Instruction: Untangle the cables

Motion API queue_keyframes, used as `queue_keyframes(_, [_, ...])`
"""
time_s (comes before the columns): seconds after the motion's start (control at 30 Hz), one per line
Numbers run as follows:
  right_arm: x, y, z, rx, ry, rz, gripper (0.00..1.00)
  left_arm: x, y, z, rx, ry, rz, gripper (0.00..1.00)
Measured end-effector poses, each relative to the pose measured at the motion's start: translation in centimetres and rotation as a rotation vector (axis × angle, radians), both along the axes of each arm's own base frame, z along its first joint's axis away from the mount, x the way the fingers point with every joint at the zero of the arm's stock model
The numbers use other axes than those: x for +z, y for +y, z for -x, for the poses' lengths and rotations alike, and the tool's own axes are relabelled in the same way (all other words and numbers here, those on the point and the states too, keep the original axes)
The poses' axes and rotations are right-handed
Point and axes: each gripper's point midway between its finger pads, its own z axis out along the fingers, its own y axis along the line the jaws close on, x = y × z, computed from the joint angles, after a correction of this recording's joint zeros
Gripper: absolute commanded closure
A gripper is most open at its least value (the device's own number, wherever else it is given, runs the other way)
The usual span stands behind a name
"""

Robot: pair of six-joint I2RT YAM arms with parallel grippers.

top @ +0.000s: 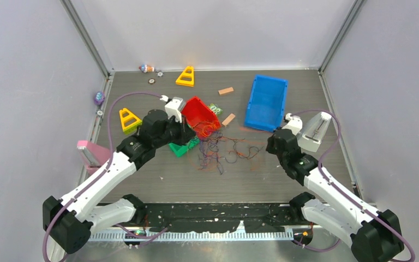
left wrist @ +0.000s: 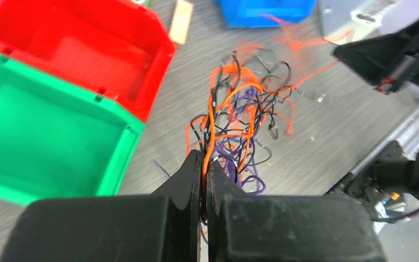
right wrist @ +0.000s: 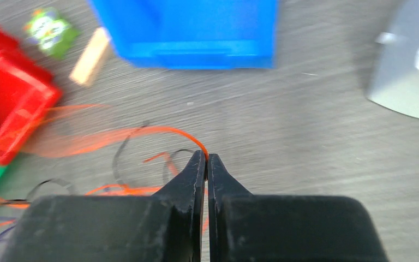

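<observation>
1. Right in front of the red bin (top: 199,113), on its side nearest our bases, the cables (top: 218,148) hang in the air as one knotted mess of orange and dark strands.
2. Our left gripper (left wrist: 203,159) is clamped tight on a whole bunch of those strands. It holds the edge of the cables closest to the red bin, and orange and black ones run straight into the pinch.
3. Our right gripper (right wrist: 206,157) is pinched down on a single orange strand (right wrist: 142,134), on the side of the cables away from the red bin.
4. We reckon the step in hand is teasing that one strand out while the left anchors the knot.
5. To do it well, we'd draw the right arm slowly away from the red bin, low and level.
6. If the whole knot starts dragging along, we'd ease off rather than yank, since a hard tug probably just cinches the loops tighter.
</observation>
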Motion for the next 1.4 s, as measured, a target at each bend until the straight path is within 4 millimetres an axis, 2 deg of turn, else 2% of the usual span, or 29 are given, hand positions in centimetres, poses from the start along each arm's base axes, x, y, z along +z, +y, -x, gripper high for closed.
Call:
queue_keyframes(0.17, [-1.4,-4.3,1.0,-0.221,0.054,0.074,0.95,-1.2,2.5,-0.9,0.133,0.005,-0.074,1.0])
queue_keyframes(0.3, [-1.7,-6.6,1.9,-0.348,0.069,0.113,0.95,-1.3,4.5,-1.3,0.231,-0.007,-0.111,1.0])
queue_keyframes(0.47, [-1.3,-7.5,2.1,-0.387,0.053,0.121,0.95,-0.9,4.8,-1.2,0.245,-0.022,-0.11,1.0])
queue_keyframes(0.5, [-1.2,-7.4,2.1,-0.38,0.052,0.12,0.93,-1.0,4.6,-1.1,0.229,-0.02,-0.105,1.0])
queue_keyframes(0.53, [-1.1,-7.1,2.0,-0.365,0.049,0.113,0.87,-0.9,4.1,-0.9,0.199,-0.017,-0.094,1.0])
queue_keyframes(0.57, [-1.0,-6.7,1.9,-0.339,0.047,0.108,0.81,-0.9,3.6,-0.7,0.169,-0.015,-0.081,1.0])
queue_keyframes(0.6, [-0.9,-6.2,1.7,-0.305,0.043,0.103,0.67,-0.8,3.0,-0.5,0.14,-0.012,-0.068,1.0])
queue_keyframes(0.63, [-0.7,-5.5,1.5,-0.263,0.039,0.091,0.58,-0.8,2.3,-0.2,0.097,-0.009,-0.051,1.0])
queue_keyframes(0.67, [-0.4,-4.6,1.2,-0.21,0.03,0.076,0.35,-0.7,1.4,0.1,0.048,-0.005,-0.032,1.0])
queue_keyframes(0.7, [-0.1,-3.5,0.9,-0.147,0.015,0.054,0.18,-0.6,0.6,0.4,-0.001,0.001,-0.012,1.0])
queue_keyframes(0.77, [0.6,-0.9,0.6,-0.004,-0.024,-0.004,0.06,-0.7,-1.0,1.1,-0.095,0.022,0.025,1.0])
queue_keyframes(0.87, [1.6,2.7,0.7,0.205,-0.086,-0.08,0.01,-1.2,-3.0,2.1,-0.215,0.062,0.064,1.0])
queue_keyframes(0.97, [3.0,6.1,1.4,0.401,-0.137,-0.154,0.04,-1.5,-4.3,3.4,-0.314,0.1,0.086,1.0])
queue_keyframes(1.1, [5.2,10.2,2.5,0.644,-0.21,-0.248,0.05,-0.6,-5.7,4.6,-0.428,0.1,0.13,1.0])
queue_keyframes(1.23, [6.2,12.7,3.7,0.816,-0.241,-0.306,0.05,0.6,-6.7,5.7,-0.526,0.088,0.183,1.0])
queue_keyframes(1.4, [7.1,14.6,4.8,0.958,-0.273,-0.357,0.01,1.6,-7.5,6.6,-0.608,0.08,0.226,1.0])
